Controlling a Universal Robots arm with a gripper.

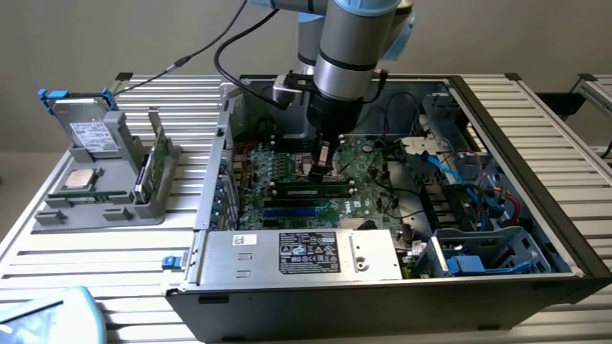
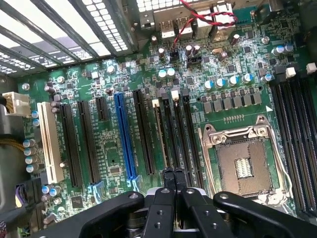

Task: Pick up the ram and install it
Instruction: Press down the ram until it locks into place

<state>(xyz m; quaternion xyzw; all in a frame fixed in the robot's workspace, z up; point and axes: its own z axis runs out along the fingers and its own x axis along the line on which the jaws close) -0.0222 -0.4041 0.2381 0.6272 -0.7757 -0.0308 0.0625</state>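
From outside, the ram [image 1: 311, 190] sits in a motherboard [image 1: 368, 172] slot; the wrist view shows the gripper [image 2: 173, 174], fingers pressed together, empty.

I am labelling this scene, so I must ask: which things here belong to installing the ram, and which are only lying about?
Job in hand:
gripper, shut
ram, in a slot of the motherboard, at the gripper

Lying about:
hard drive and processor chip, both in the grey holder
power supply
empty processor socket

Arm [image 1: 349, 50] points straight down, fingers [image 2: 167, 186] pressed together.
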